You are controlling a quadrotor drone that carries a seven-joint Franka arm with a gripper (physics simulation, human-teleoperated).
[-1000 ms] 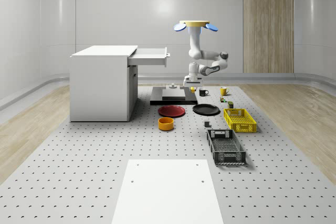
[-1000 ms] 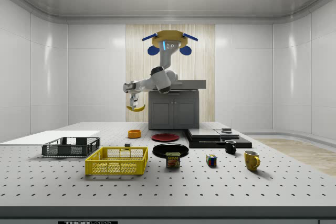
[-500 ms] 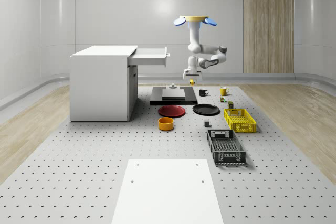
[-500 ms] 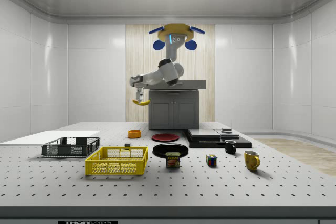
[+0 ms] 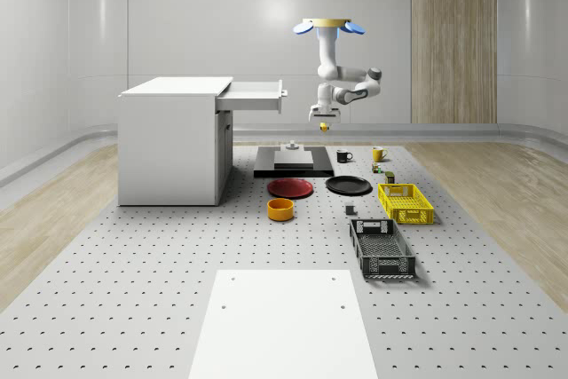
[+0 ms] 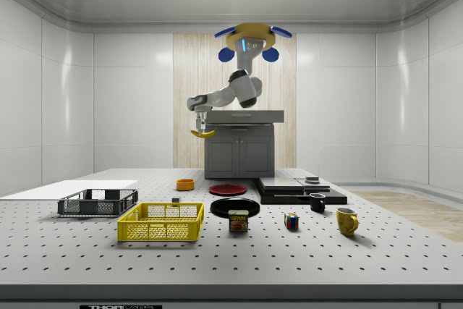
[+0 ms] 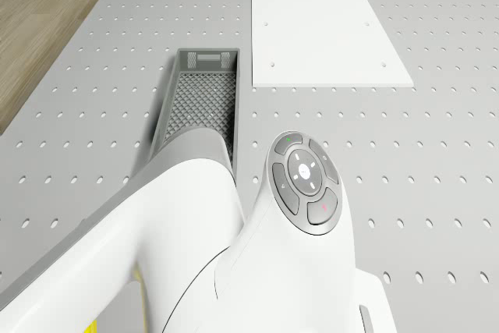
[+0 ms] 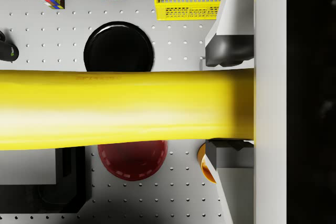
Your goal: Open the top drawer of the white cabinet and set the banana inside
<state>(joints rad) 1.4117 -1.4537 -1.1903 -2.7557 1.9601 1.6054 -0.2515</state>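
White cabinet (image 5: 170, 141) stands at the bench's left edge in the whole-scene view, its top drawer (image 5: 255, 95) already pulled out. Just right of the drawer front, the drone (image 5: 329, 27) hovers over the bench's far part. Its gripper (image 6: 202, 125) has its fingers (image 8: 229, 51) closed across the banana (image 6: 202, 134), mid-length. I judge the fruit light, soft and easily bruised, so a gentle central hold suits it.
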